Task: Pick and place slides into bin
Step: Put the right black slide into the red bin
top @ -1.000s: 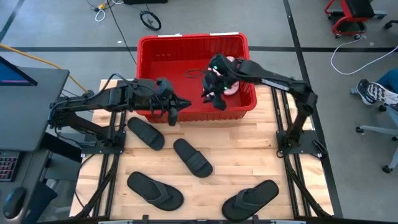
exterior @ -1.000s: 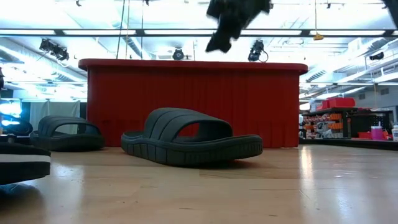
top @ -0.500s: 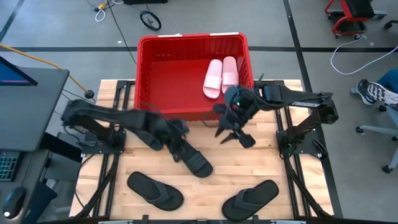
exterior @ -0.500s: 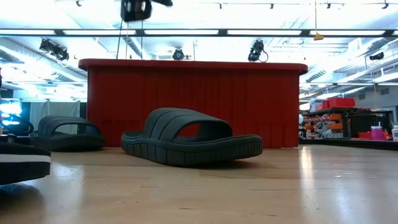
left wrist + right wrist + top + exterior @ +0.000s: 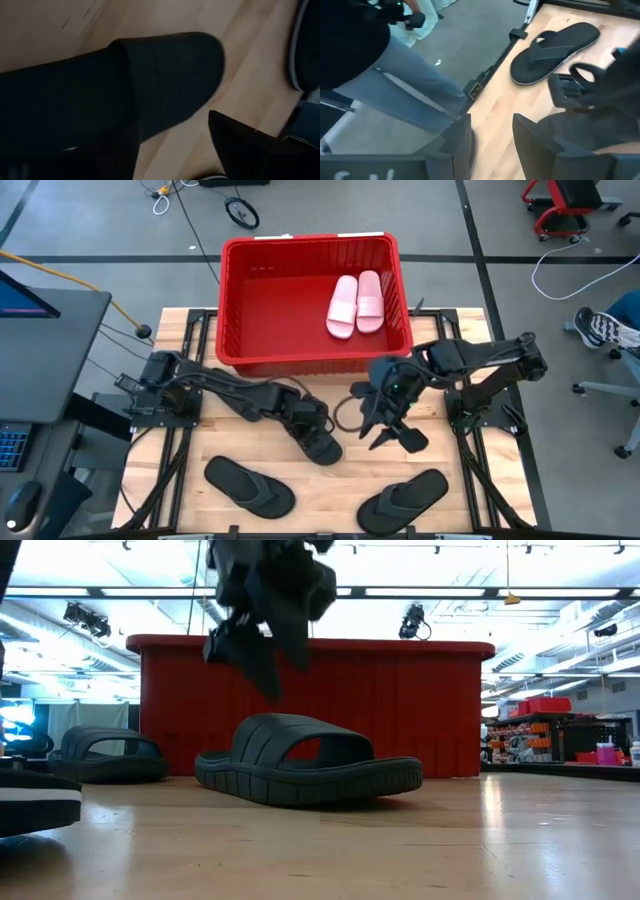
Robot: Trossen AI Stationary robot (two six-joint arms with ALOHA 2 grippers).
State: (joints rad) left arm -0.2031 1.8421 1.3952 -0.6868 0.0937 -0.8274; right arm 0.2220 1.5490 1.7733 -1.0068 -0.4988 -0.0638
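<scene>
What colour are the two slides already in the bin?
Pale pink; the slides lie side by side in the red bin, clearest in the high view.

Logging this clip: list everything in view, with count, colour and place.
bin: one, red, at the table's far edge.
pink slides: two, pale pink, side by side inside the bin, at its right end.
black slides: two, black, on the table in front of the bin; the high view shows one mid-table, the other mostly hidden under the left arm.
black flip-flops: two, black, at the table's near edge, one left, one right.
table: one, pale wood.
person: one, in jeans and a dark top, standing beside the table, seen in the right wrist view.
left hand: open, just above the mid-table black slide.
right hand: open, empty, over bare table right of that slide.
</scene>
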